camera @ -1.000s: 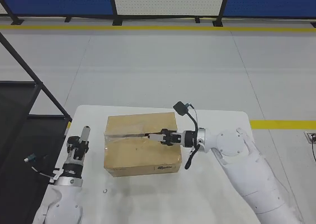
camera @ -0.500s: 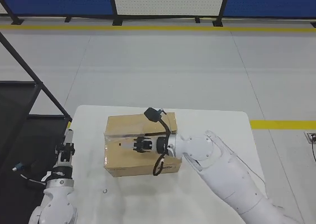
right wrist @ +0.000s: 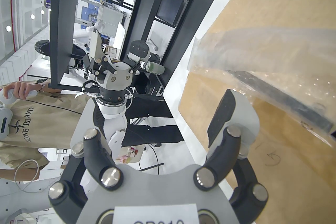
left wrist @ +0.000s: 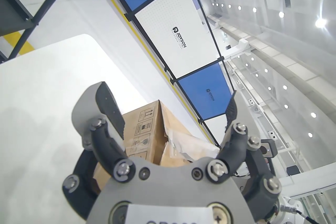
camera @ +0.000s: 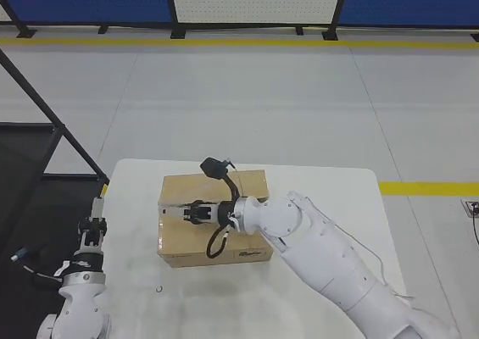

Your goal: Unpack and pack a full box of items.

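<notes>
- The box (camera: 222,185) is sitting closed in the middle of the table (camera: 324,254).
- The right tool (camera: 186,209) is hanging released and empty over the left end of the box's top.
- The left tool (camera: 97,213) is resting released at the table's left edge, well apart from the box.

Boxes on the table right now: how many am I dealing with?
1. The cardboard box sits around the middle of the white table, with clear tape across its top. Any contents are hidden.
</notes>
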